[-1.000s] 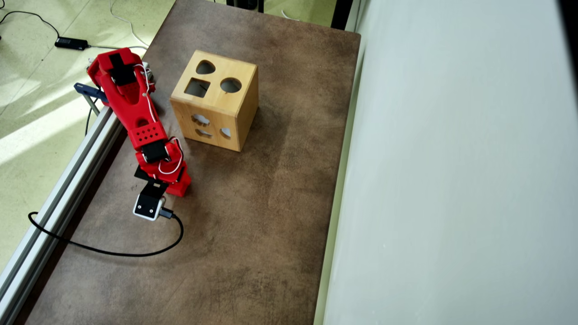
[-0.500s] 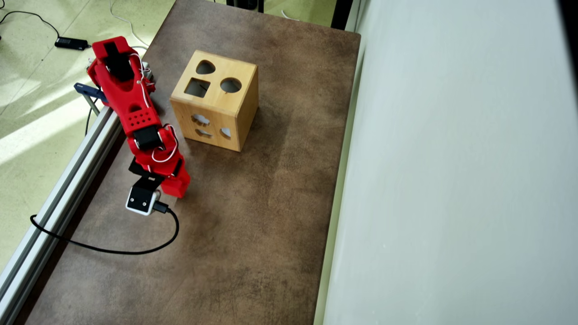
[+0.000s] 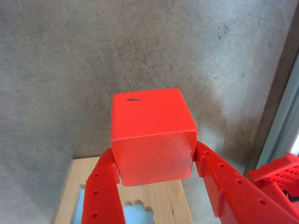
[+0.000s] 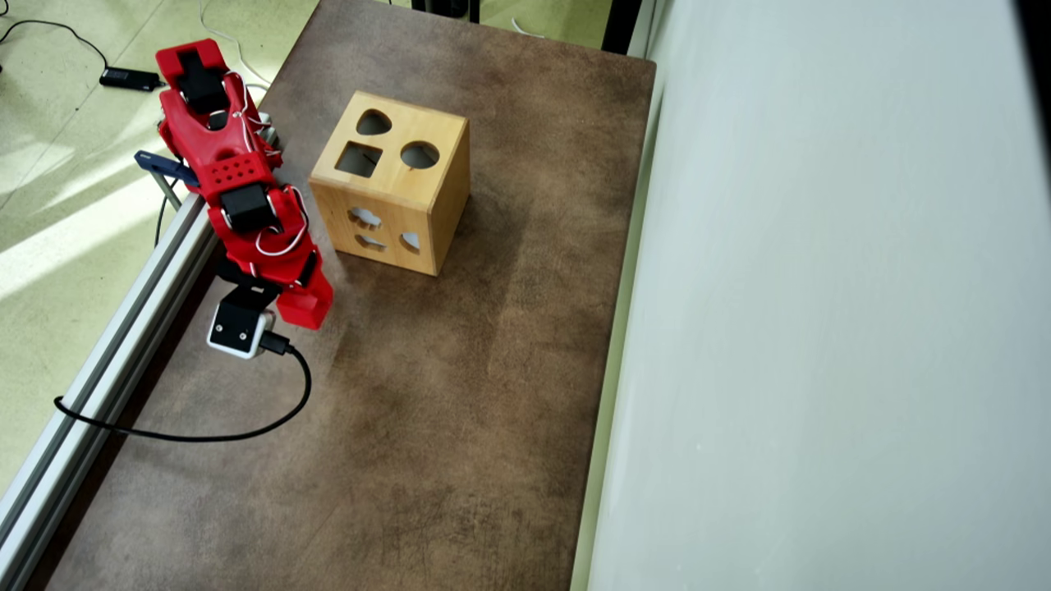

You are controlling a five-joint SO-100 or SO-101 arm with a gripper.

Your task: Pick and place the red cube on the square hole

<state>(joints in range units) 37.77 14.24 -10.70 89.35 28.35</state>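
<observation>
- The gripper (image 3: 155,161) was pinching the red cube (image 3: 152,135) — one red finger (image 3: 103,186) pressed on its left side and the other on its right side in the wrist view.
- The cube sat right at the fingertips, between them, held clear above the brown table (image 3: 70,70); its top face carried a small dark mark.
- In the wrist view a piece of the wooden box (image 3: 170,200) showed below and behind the fingers, with a scalloped cutout partly in sight.
- In the overhead view the gripper (image 4: 302,308) hung at the end of the red arm (image 4: 226,148), near the table's left edge; the cube could not be told apart from the red gripper parts there.
- The wooden box (image 4: 394,193) stood to the right of the gripper and further up the frame, apart from it — no contact.
- The square hole (image 4: 359,159) lay on the box's top face, beside a round hole (image 4: 419,154) and a teardrop-shaped hole (image 4: 374,123); it was up and to the right of the gripper, well apart from the held cube.
- The white wrist camera (image 4: 240,328) sat just left of the gripper, with a black cable (image 4: 205,435) trailing over the table.
</observation>
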